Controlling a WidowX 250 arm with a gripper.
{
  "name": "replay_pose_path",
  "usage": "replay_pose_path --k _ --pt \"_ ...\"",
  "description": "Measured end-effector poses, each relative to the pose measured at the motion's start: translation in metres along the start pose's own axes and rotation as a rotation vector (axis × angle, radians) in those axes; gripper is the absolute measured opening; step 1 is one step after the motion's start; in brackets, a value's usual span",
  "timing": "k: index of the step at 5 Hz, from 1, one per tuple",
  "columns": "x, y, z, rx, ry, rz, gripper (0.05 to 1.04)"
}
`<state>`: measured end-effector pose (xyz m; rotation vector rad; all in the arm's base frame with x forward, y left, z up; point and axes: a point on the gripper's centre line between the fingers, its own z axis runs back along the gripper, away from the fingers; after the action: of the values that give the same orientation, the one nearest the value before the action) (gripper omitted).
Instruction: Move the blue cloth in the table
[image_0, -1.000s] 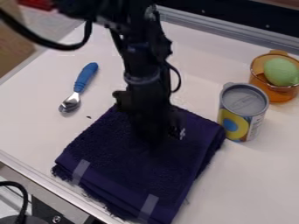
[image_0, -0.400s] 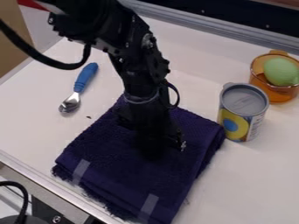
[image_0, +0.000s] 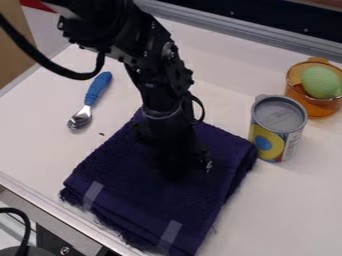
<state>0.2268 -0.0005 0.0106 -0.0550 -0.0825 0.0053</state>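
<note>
Diagonally | blue cloth (image_0: 140, 185) | banded edge toward view's lower left | long axis unclear

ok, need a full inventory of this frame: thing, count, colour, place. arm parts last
table: 1, white, under the items
cloth: 1, dark blue, folded, centre to lower middle of table
strips: 2, pale, on the cloth's near part
utensil: 1, blue handle and silver head, left of cloth
can: 1, silver top, yellow-blue label, right of cloth
cup: 1, see-through orange, upper right
egg-shaped item: 1, green, in the cup
speck: 1, dark, between utensil and cloth
rail: 1, grey, far edge
box-like item: 1, brown, upper left
arm: 1, black, from top edge
pincer: 1, black, over the cloth
</note>
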Motion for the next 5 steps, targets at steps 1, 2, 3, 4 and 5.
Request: replay_pose_path --k 1,2,3,4,5 --pt "0.004 0.005 0.0 0.02 0.002 -0.017 0.052" --pt "0.003 0.015 0.002 0.025 -0.007 -0.002 0.052" --pt "0.002 0.028 0.004 0.028 -0.006 0.022 0.052" --pt "0.003 0.036 0.004 0.034 -0.016 0.027 0.052" --pt "0.004 0.036 0.005 0.023 -0.016 -0.005 0.052"
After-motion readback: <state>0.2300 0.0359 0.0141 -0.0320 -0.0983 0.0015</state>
